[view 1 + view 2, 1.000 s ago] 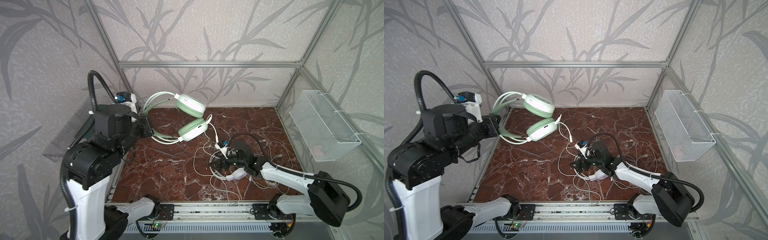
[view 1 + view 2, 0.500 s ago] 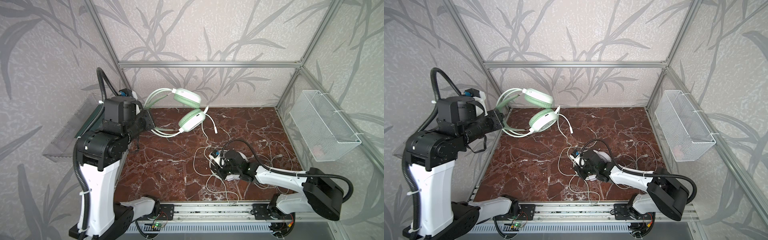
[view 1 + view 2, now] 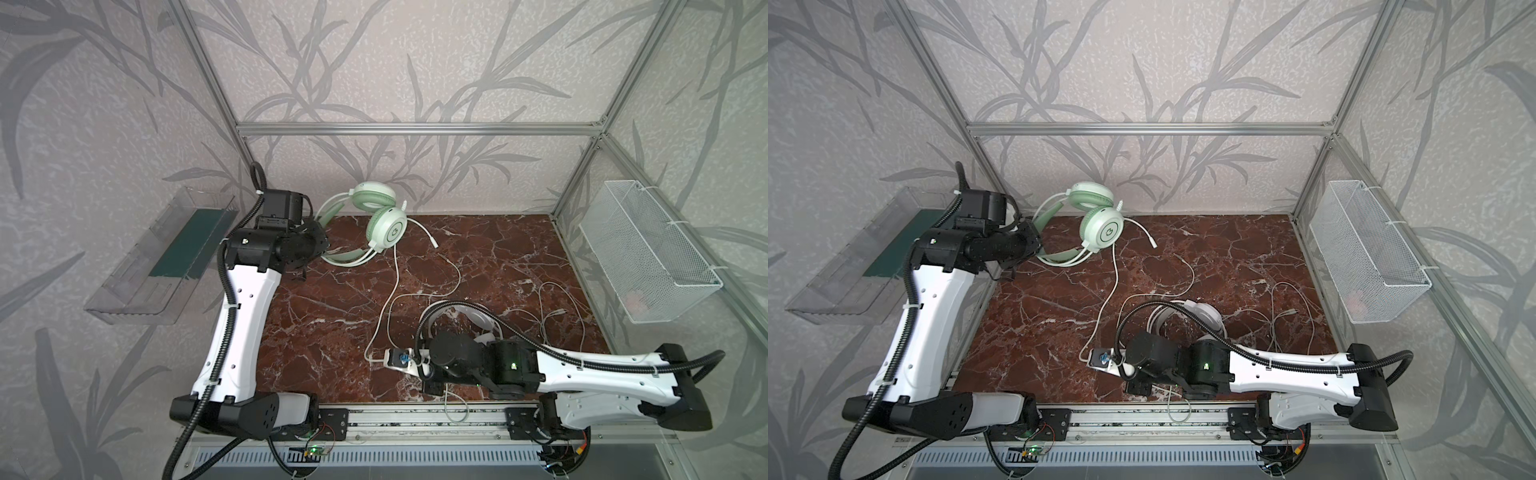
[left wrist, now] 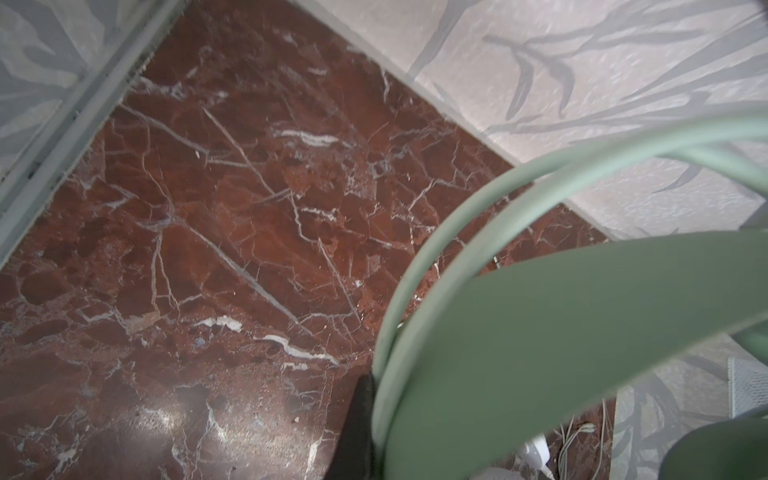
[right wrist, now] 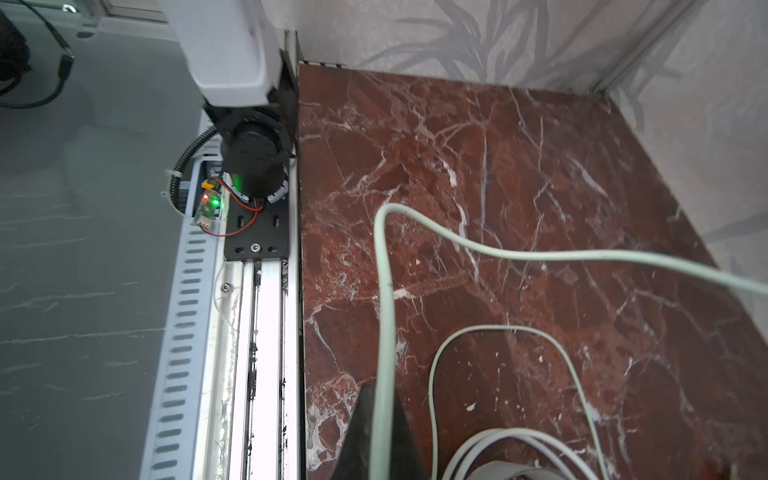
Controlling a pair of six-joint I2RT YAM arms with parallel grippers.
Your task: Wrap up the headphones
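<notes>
So, your left gripper (image 3: 321, 246) is clamped on the mint-green headset (image 3: 386, 226) by its headband, at the back-left corner; your right gripper (image 5: 380, 419) pinches its pale cable (image 5: 384, 291) near the front edge; the white headset (image 3: 478, 318) lies just behind.

The widest open stretch is the left-centre of the marble tabletop (image 3: 324, 320), bare from the front rail (image 3: 415, 419) back to the mint-green headset (image 3: 380, 216) in the back-left corner. Its pale green cable (image 3: 393, 286) runs down the middle to the right gripper (image 3: 390, 363), fencing that stretch off. Right of it the white headset (image 3: 480, 319), loose thin cables (image 3: 541, 309) and the low right arm (image 3: 582, 365) crowd the marble. The back right lies bare up to the wire basket (image 3: 648, 249).
</notes>
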